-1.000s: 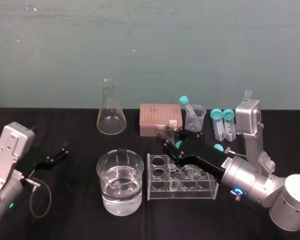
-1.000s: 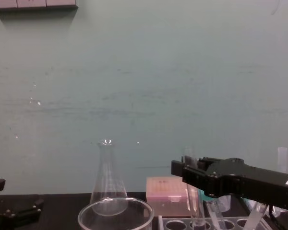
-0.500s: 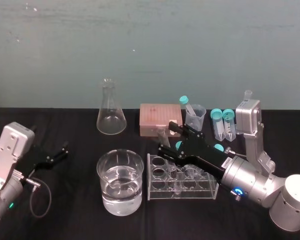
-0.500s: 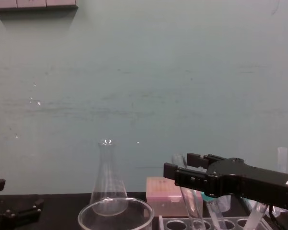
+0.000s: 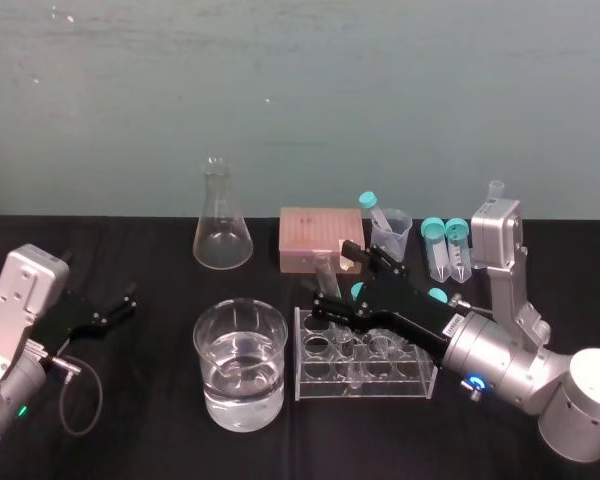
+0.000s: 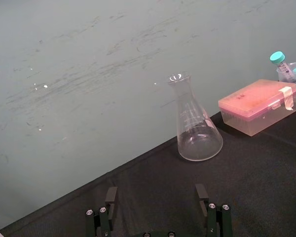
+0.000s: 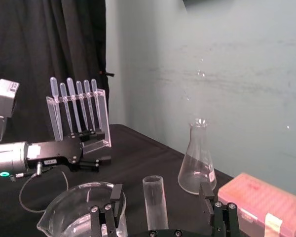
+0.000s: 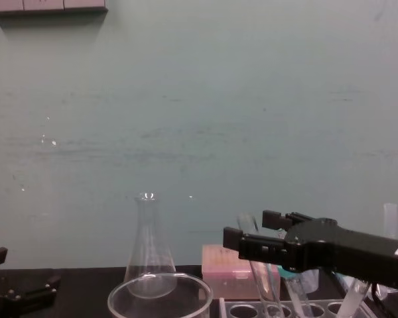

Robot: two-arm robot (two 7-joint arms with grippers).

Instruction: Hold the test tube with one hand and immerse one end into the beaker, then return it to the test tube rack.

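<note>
A black surface is seen, laid out with glassware. At the front, a water-filled beaker is set just beside the test tube rack, rack to the right. Along the back, a conical flask is stood on the left, a pink box next to it, then a plastic cup. Two teal-capped tubes are stood upright right of the cup.
</note>
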